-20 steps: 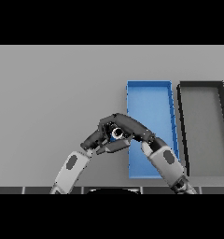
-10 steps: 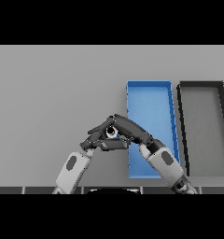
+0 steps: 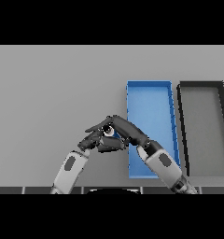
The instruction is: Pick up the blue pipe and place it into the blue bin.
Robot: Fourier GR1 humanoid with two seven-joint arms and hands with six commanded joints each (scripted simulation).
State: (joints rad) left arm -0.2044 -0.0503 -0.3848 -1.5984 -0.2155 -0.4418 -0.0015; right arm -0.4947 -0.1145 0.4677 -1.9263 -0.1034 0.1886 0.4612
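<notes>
Both hands meet just left of the blue bin on the grey tabletop. My right hand has its fingers curled round the blue pipe, which shows only as a small round end w/ blue edge. My left hand touches it from the left; can't tell its fingers. Black bin sits right of the blue one.

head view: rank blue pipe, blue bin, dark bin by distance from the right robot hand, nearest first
1. blue pipe: under the right robot hand, fingers curled over it, left of the bins.
2. blue bin: just right of the hand, its left wall beside the wrist.
3. dark bin: farthest, right of the blue bin.
</notes>
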